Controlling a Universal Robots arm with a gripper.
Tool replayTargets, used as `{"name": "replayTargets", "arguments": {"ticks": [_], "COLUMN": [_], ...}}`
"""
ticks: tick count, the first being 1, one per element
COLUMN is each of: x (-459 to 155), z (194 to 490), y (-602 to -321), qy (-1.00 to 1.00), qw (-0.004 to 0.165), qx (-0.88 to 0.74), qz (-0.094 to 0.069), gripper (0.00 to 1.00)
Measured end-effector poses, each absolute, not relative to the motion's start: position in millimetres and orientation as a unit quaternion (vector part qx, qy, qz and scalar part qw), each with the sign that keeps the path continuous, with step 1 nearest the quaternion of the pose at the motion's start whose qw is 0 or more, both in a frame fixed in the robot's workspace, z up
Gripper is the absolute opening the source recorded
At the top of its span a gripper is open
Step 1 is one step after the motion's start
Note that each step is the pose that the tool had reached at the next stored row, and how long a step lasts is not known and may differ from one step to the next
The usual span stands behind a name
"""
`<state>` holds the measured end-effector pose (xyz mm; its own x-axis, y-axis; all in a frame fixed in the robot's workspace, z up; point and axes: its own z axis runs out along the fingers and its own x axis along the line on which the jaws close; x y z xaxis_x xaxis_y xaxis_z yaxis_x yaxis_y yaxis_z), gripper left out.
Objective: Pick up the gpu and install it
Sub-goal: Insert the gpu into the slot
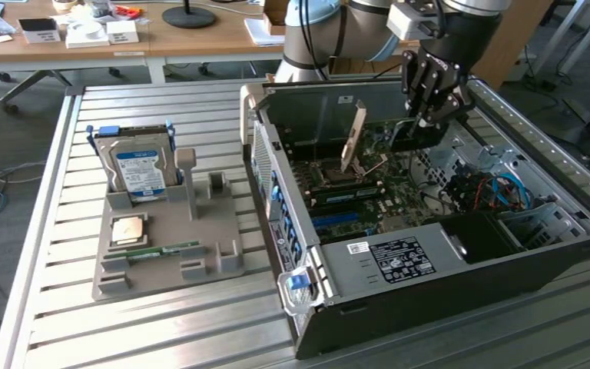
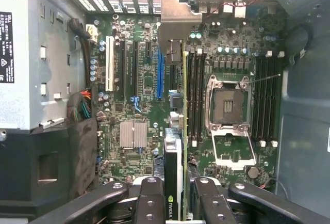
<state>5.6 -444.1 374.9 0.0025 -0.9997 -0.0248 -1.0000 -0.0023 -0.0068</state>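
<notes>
Now, w/ gripper (image 2: 178, 203) jaws part-closed on the gpu (image 2: 172, 175), edge-on over the mobo (image 2: 147, 87) inside the case (image 1: 449, 307), you want card upright & its edge square to the blue slot (image 2: 160, 74).

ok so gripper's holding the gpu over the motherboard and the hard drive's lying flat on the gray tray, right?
Not flat: the hard drive stands upright at the end of the gray tray, as the exterior view shows. The rest holds: the gripper is holding the gpu over the motherboard.
</notes>
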Motion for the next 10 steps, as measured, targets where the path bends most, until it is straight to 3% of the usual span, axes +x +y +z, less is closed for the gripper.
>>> {"name": "replayTargets", "arguments": {"ticks": [10], "x": [4.3], "z": [372.0], "y": [-445.0], "qy": [0.722], "qw": [0.011], "qx": [-0.692], "qz": [0.006], "gripper": [0.27]}}
